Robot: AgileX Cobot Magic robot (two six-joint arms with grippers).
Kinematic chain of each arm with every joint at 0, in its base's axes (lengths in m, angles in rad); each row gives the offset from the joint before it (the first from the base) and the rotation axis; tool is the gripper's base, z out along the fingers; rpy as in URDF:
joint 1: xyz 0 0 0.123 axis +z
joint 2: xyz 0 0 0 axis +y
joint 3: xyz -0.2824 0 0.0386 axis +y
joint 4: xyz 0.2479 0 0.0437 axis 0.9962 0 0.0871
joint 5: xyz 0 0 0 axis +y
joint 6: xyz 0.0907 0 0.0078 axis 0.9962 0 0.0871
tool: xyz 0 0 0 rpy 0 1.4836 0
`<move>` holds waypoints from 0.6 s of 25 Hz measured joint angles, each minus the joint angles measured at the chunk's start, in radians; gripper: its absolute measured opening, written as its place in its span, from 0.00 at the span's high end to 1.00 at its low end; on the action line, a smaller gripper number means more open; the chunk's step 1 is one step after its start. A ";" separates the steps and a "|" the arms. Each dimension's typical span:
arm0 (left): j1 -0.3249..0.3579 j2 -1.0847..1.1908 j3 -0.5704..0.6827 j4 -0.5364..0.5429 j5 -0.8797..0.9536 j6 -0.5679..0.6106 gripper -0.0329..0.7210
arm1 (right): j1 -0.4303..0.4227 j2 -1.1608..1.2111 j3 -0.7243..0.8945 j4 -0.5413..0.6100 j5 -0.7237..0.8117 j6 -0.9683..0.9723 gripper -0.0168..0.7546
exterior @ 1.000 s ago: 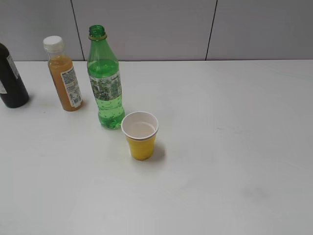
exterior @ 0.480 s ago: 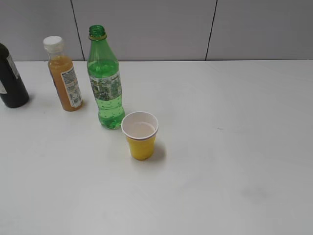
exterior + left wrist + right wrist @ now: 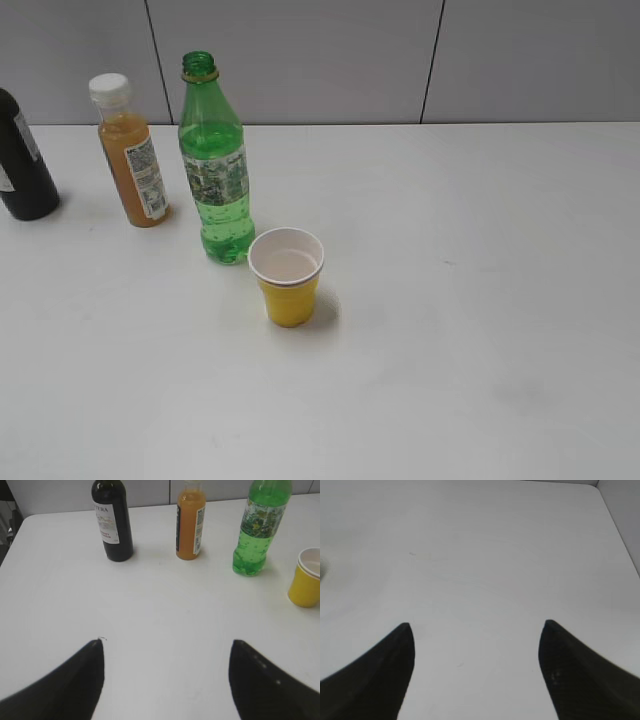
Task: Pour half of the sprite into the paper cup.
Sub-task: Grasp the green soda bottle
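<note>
The sprite [image 3: 214, 165] stands upright and uncapped at the table's left middle; it also shows in the left wrist view [image 3: 260, 530], top right. The paper cup [image 3: 287, 276] stands just right of and in front of it, apart from it, and shows at the right edge of the left wrist view [image 3: 306, 578]. My left gripper [image 3: 166, 645] is open and empty over bare table, well short of the bottles. My right gripper [image 3: 477, 627] is open and empty over bare table. Neither gripper shows in the exterior view.
An orange-juice bottle [image 3: 131, 152] with a white cap stands left of the sprite, and a dark bottle [image 3: 22, 160] stands at the far left; both show in the left wrist view, orange [image 3: 190, 522], dark [image 3: 112, 520]. A grey wall [image 3: 400, 60] runs behind the white table [image 3: 480, 300].
</note>
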State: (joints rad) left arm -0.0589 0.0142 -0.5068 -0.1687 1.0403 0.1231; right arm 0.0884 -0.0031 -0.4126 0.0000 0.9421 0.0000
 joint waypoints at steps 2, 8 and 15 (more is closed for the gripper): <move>0.000 0.000 0.000 0.000 0.000 0.000 0.17 | 0.000 0.000 0.000 0.000 0.000 0.000 0.22; 0.000 0.000 0.000 0.000 0.000 0.000 0.17 | 0.000 0.000 0.000 0.000 0.000 0.000 0.22; 0.000 0.000 0.000 0.000 0.000 0.000 0.17 | 0.000 0.000 0.000 0.000 0.000 0.000 0.22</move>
State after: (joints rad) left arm -0.0589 0.0142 -0.5068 -0.1687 1.0403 0.1231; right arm 0.0884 -0.0031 -0.4126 0.0000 0.9421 0.0000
